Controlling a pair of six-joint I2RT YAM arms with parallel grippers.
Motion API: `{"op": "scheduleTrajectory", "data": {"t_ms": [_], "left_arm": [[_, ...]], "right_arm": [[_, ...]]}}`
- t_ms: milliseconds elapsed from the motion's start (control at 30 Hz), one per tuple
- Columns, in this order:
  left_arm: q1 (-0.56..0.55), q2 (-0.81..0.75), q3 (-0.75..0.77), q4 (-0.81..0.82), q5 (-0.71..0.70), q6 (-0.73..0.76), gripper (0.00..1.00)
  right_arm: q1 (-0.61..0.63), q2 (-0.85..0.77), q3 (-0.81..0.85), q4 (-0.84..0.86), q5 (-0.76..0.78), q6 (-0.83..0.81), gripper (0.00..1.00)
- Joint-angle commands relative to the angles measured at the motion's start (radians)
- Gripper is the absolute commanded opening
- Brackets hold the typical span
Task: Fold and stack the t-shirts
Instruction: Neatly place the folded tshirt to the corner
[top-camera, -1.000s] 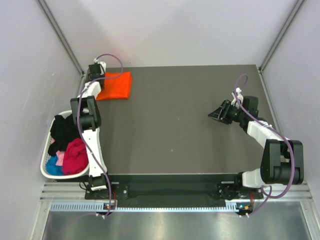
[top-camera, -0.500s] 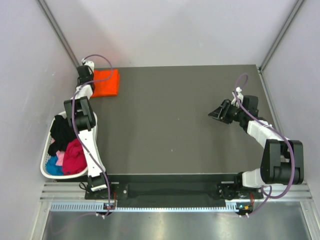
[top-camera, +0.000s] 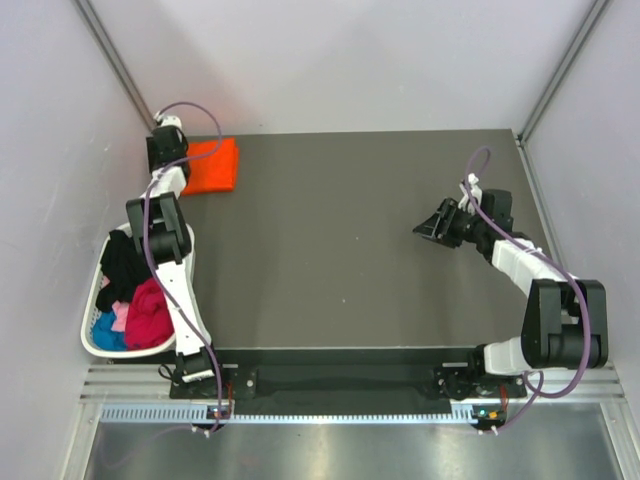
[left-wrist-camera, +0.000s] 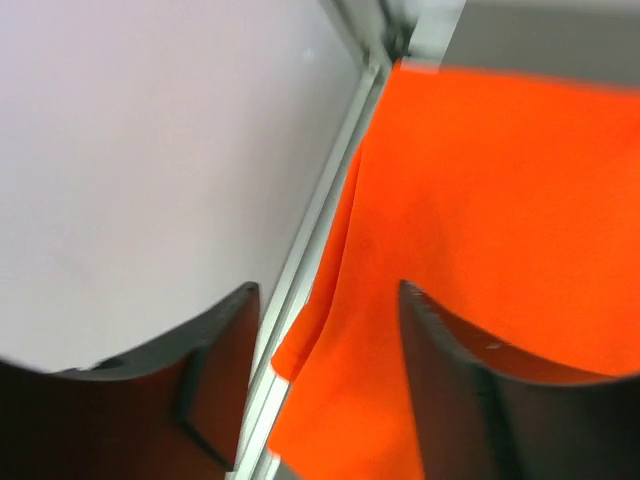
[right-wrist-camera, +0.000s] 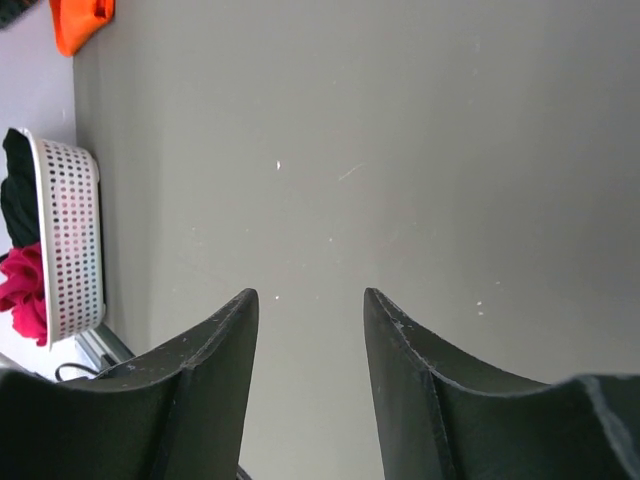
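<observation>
On my feed, a dark grey matte tabletop fills the middle of the cell. The right wrist view shows a few small pale specks on its surface. Pale lilac-white walls close it in at the back and on both sides. Slim aluminium posts run up the two back corners. A grooved silver rail lies along the near edge, with a shiny metal sheet below it. The light is soft and even, and I see no hard shadows.

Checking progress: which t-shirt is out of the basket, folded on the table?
The orange t-shirt, folded at the table's far left corner; the black tee, magenta tee and blue tee lie bunched in the white basket.
</observation>
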Motion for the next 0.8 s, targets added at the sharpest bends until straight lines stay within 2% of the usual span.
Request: {"op": "scheduleTrajectory", "data": {"t_ms": [0, 33, 100, 167, 233, 267, 300, 333, 400, 433, 533, 567, 600, 767], "left_arm": [[-0.062, -0.206, 0.001, 0.01, -0.047, -0.069, 0.64], [-0.076, -0.226, 0.001, -0.009, -0.053, -0.074, 0.68], [-0.127, -0.282, 0.005, -0.102, -0.079, -0.089, 0.99], [-0.185, -0.357, -0.007, -0.185, -0.096, -0.123, 0.99], [-0.22, -0.42, -0.027, -0.332, -0.035, -0.25, 0.99], [-0.237, -0.489, -0.059, -0.373, 0.027, -0.319, 0.99], [-0.265, -0.525, -0.082, -0.415, 0.212, -0.417, 0.99], [-0.273, -0.56, -0.114, -0.45, 0.32, -0.456, 0.99], [-0.308, -0.675, -0.263, -0.429, 0.608, -0.549, 0.99], [-0.329, -0.713, -0.316, -0.414, 0.655, -0.56, 0.99], [-0.473, -0.898, -0.531, -0.412, 0.687, -0.557, 0.99], [-0.495, -0.936, -0.571, -0.408, 0.703, -0.566, 0.99], [-0.51, -0.974, -0.617, -0.383, 0.78, -0.579, 0.99], [-0.55, -1.216, -0.827, -0.345, 0.87, -0.615, 0.99]], "right_arm": [[0.055, -0.044, 0.057, -0.027, 0.038, -0.013, 0.48], [0.059, -0.055, 0.063, -0.039, 0.044, -0.013, 0.48], [0.069, -0.069, 0.08, -0.086, 0.054, -0.013, 0.5], [0.079, -0.105, 0.099, -0.141, 0.074, -0.017, 0.58], [0.097, -0.159, 0.105, -0.172, 0.108, -0.019, 0.74], [0.102, -0.179, 0.111, -0.207, 0.119, -0.023, 0.79], [0.106, -0.197, 0.116, -0.228, 0.145, -0.025, 0.85], [0.106, -0.239, 0.117, -0.243, 0.151, -0.026, 0.99], [0.108, -0.28, 0.122, -0.287, 0.165, -0.03, 0.99], [0.108, -0.321, 0.126, -0.3, 0.18, -0.026, 1.0], [0.111, -0.395, 0.148, -0.35, 0.197, -0.036, 1.0], [0.109, -0.414, 0.155, -0.385, 0.208, -0.043, 1.0], [0.111, -0.447, 0.168, -0.401, 0.234, -0.046, 0.99], [0.111, -0.553, 0.171, -0.456, 0.263, -0.034, 1.0]]}}
